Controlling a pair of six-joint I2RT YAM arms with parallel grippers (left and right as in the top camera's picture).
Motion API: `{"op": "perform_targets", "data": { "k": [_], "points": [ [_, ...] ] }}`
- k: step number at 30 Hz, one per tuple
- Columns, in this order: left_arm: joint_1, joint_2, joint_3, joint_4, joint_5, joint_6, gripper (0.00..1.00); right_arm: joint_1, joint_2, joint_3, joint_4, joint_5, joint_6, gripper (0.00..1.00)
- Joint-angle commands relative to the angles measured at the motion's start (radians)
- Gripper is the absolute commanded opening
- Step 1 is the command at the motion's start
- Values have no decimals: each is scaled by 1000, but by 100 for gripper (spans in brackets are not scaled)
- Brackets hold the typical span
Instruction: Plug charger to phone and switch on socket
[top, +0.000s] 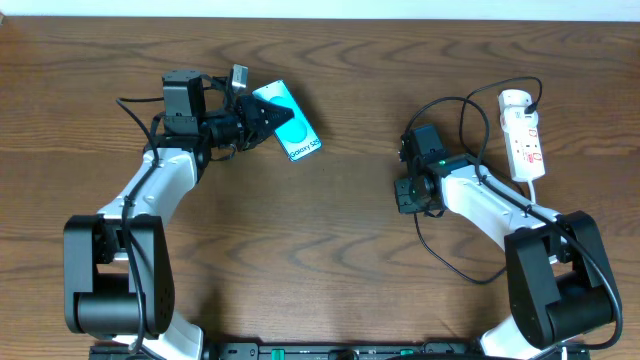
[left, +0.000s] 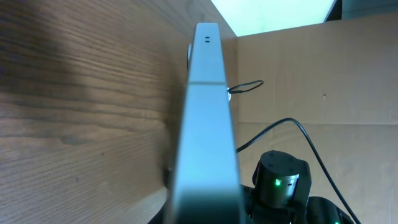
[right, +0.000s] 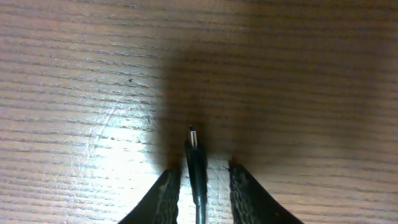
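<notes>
**While phone (top: 290, 125) is pinned, charger (right: 194, 158) tip waits btwn fingers (right: 163, 196)**

So that the phone won't slide when a plug pushes in, we judge, our left gripper (top: 255, 112) is clamped on its long side, screen up, upper left of overhead. Our right gripper (right: 202, 180), centre-right, stands part open astride the charger tip w/ gaps both sides, nothing gripped yet. Tip points fwd, prob. for a straight pick. Socket (top: 524, 140) lies far right. A black lead reaches its top end; plugged in or not, we can't tell.
</notes>
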Motion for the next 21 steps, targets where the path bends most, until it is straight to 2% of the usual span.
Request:
{"op": "perform_targets", "data": {
  "k": [1,6,13,21],
  "points": [
    [-3,-10,7,5,35,18,7,-4,-4,-14,0,-11,8,25],
    [-3,-10,7,5,35,18,7,-3,-4,-14,0,-19,9,22],
    [-3,-10,7,4,35,18,7,-3,-4,-14,0,-22,8,13],
    [-3,-10,7,5,35,18,7,-3,-4,-14,0,-23,8,11]
  ]
}}
